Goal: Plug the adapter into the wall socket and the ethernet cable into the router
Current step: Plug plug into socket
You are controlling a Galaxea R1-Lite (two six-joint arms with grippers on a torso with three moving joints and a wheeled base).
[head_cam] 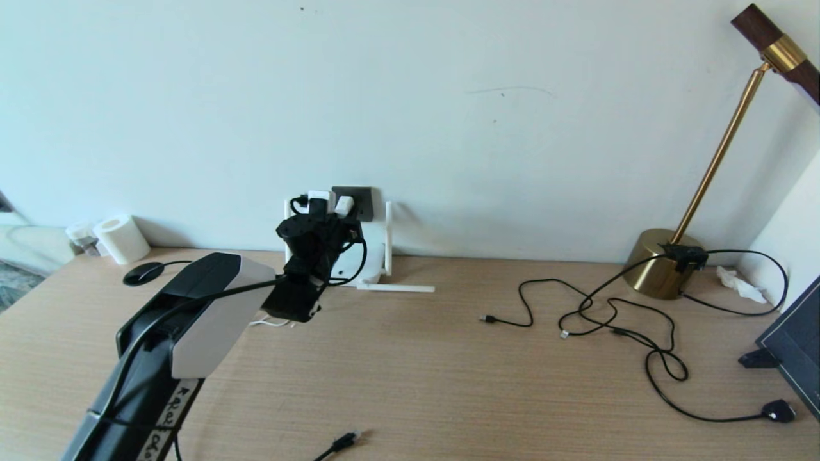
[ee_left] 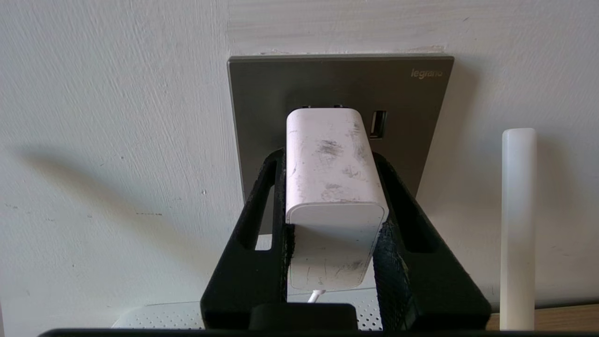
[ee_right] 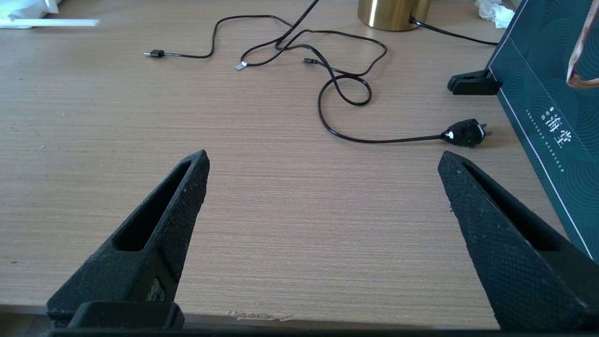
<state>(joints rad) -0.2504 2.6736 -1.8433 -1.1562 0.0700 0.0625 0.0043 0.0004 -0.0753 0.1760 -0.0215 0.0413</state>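
Pale wall, left gripper (ee_left: pixel 333 196) reaching level, clamped on adapter (ee_left: pixel 330 164) against wall socket (ee_left: pixel 262 93), right gripper (ee_right: pixel 323 164) agape

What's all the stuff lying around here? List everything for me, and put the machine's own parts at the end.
adapter: one, white, held against the wall socket
wall socket: one, dark grey, on the wall above the desk
router: one, white with stick antennas, at the wall under the socket
ethernet cable: one plug end, black, near desk edge
thin cables: several, black, tangled at right
lamp: one, brass, back right
paper roll: one, white, back left
dark box: one, teal, far right
desk: one, light wood
left gripper: shut on the adapter at the socket
right gripper: open, above bare desk
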